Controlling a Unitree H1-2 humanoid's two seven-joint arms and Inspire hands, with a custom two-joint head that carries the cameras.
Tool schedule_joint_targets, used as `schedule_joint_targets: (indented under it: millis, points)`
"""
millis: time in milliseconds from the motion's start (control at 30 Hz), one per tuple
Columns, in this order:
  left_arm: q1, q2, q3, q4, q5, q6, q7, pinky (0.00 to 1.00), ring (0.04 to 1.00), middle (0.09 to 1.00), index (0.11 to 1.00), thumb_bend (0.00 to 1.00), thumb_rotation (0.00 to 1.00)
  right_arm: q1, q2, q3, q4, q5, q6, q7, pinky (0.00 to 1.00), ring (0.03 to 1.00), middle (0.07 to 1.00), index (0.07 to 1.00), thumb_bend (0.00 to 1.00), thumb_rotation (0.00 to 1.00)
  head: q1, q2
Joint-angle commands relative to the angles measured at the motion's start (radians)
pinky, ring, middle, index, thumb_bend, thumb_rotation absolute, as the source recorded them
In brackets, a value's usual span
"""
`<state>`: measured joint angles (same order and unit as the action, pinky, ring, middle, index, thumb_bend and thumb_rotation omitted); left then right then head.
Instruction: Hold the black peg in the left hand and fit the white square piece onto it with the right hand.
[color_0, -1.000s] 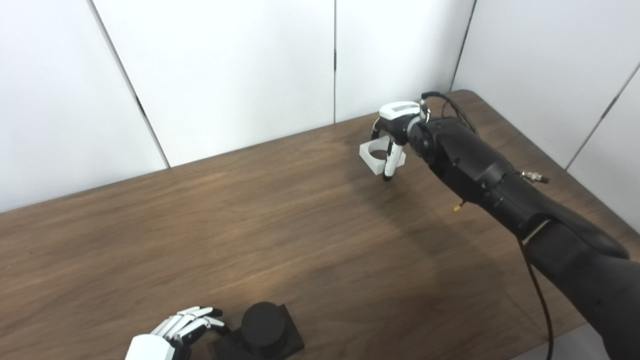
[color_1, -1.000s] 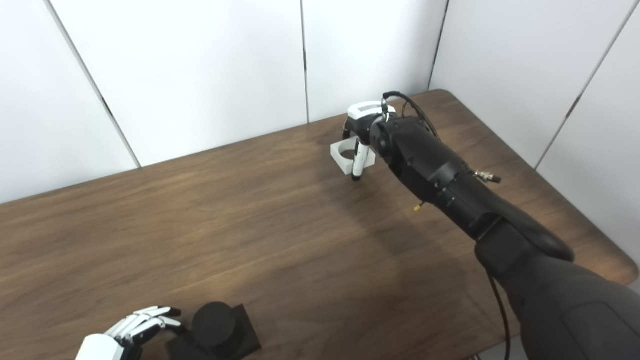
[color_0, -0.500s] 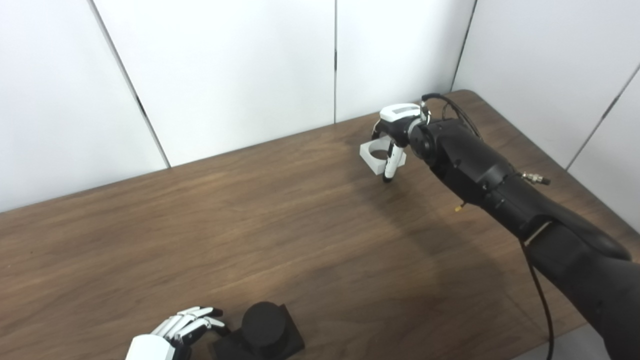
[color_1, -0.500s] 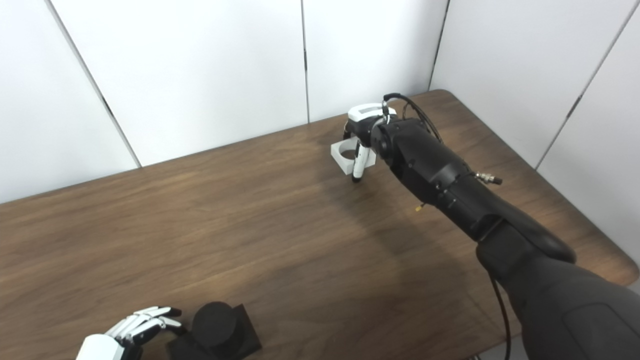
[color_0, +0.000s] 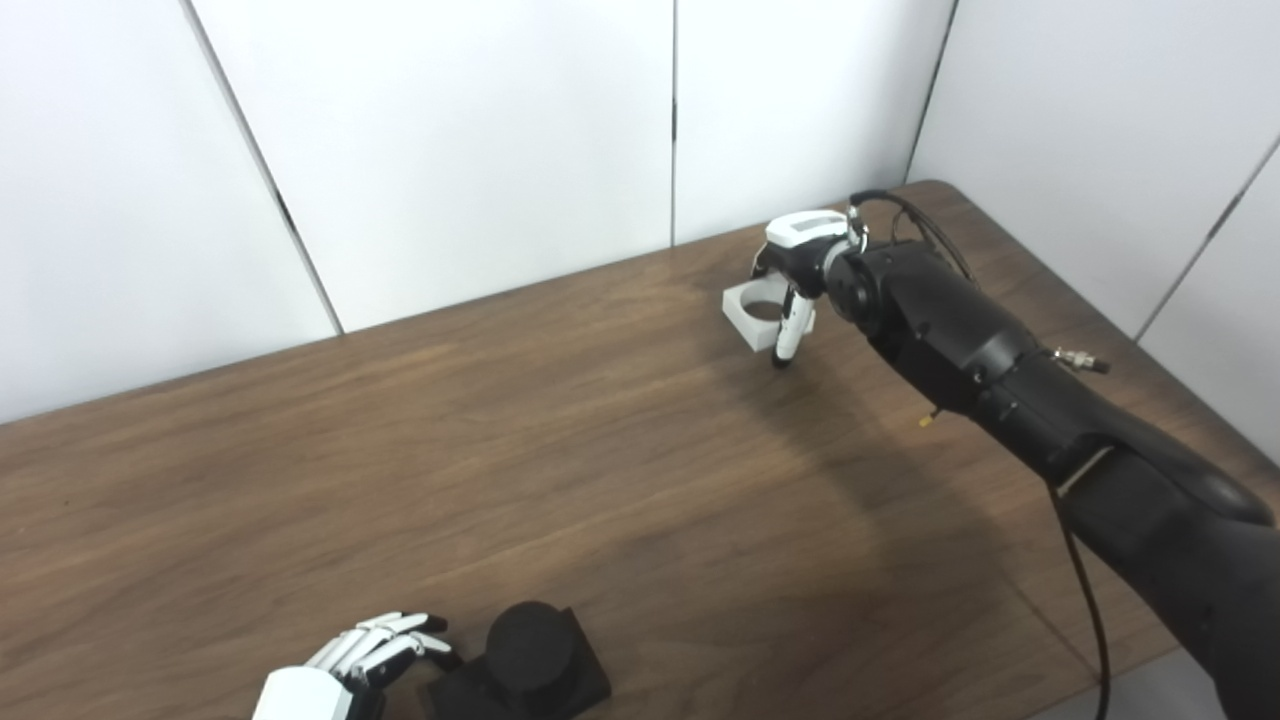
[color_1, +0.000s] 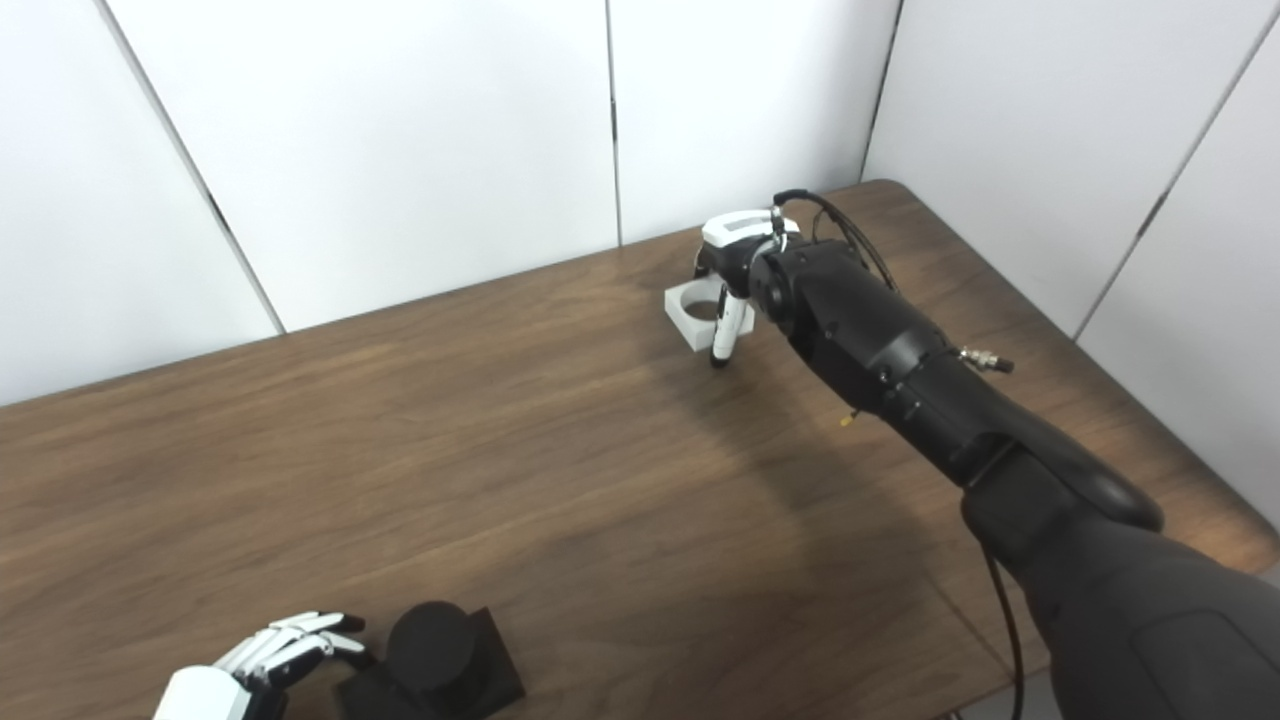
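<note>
Your right robot hand (color_0: 792, 268) is stretched to the far side of the desk (color_0: 560, 440), reaching down over the white square piece (color_0: 757, 316). One white finger (color_0: 786, 335) runs down the near face of the piece, its dark tip at the wood, and other fingers curl over the far side. The robot hand looks closed around the piece, but from this distance you cannot be certain the grip is firm; it may only be resting against the sides. The piece sits flat on the desk with its round hole facing up.

Your left robot hand (color_0: 345, 672) lies at the near edge of the desk, low in both head views. Its fingers are extended, slightly spread, and point toward the black peg (color_0: 522, 660). The fingertips (color_0: 432, 645) come just beside the peg's square black base, and you hold nothing in this robot hand. The peg stands upright as a short round cylinder on that base, resting on the desk.

The peg and the white piece are well apart, at opposite sides of the desk.
</note>
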<state>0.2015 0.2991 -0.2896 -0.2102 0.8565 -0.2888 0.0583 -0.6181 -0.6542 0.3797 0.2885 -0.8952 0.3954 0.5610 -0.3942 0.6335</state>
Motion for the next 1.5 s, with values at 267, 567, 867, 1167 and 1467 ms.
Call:
schedule_joint_targets:
  millis: [267, 567, 867, 1167, 1467]
  points:
    - [0.028, 0.017, 0.004, 0.009, 0.003, 0.026, -0.028, 0.66, 0.766, 0.738, 0.487, 0.52, 0.04, -0.005, -0.037, -0.047, -0.028, 0.037, -0.068, -0.102, 0.84, 0.917, 0.835, 0.487, 0.52, 0.13, 0.001, 0.001]
    - [0.026, 0.013, 0.001, 0.009, 0.009, 0.028, -0.027, 0.68, 0.767, 0.740, 0.488, 0.52, 0.04, 0.024, -0.044, -0.055, -0.079, 0.042, -0.115, -0.146, 0.85, 0.906, 0.813, 0.487, 0.52, 0.13, 0.025, 0.011]
    - [0.017, -0.017, -0.024, -0.028, 0.043, 0.066, -0.063, 0.66, 0.756, 0.732, 0.487, 0.52, 0.04, 0.089, -0.091, -0.079, -0.490, 0.069, -0.122, 0.033, 0.83, 0.872, 0.809, 0.486, 0.52, 0.13, 0.171, 0.087]
    - [-0.004, -0.058, -0.074, -0.068, 0.110, 0.150, -0.116, 0.68, 0.752, 0.727, 0.487, 0.52, 0.04, 0.043, -0.097, -0.084, -0.803, 0.125, -0.144, 0.277, 0.77, 0.825, 0.783, 0.485, 0.52, 0.13, 0.246, 0.168]
    - [-0.024, -0.076, -0.102, -0.079, 0.139, 0.186, -0.121, 0.70, 0.754, 0.728, 0.487, 0.52, 0.04, -0.024, -0.021, -0.080, -1.029, 0.188, -0.055, 0.494, 0.85, 0.814, 0.780, 0.485, 0.52, 0.13, 0.266, 0.200]
